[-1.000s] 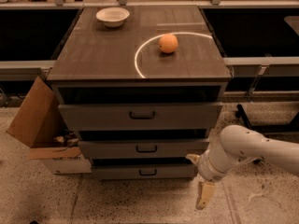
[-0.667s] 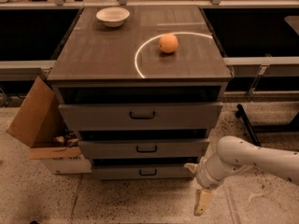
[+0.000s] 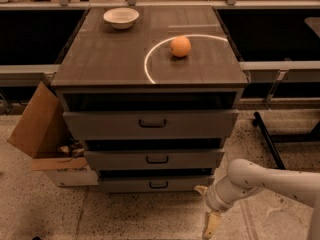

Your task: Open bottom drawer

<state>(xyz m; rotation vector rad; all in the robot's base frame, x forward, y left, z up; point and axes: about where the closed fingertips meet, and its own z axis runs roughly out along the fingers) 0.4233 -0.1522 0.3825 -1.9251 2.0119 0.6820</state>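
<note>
Sinking since the earlier frame, the end effector (image 3: 206, 209) now hangs low off the desk's (image 3: 100, 59) front right corner, just beside the bottom drawer (image 3: 125, 185). It is spread fully open. The drawer sits shut along the desk's lower front edge, its handle (image 3: 158, 184) untouched, so reaching, gripping and pulling all remain.
</note>
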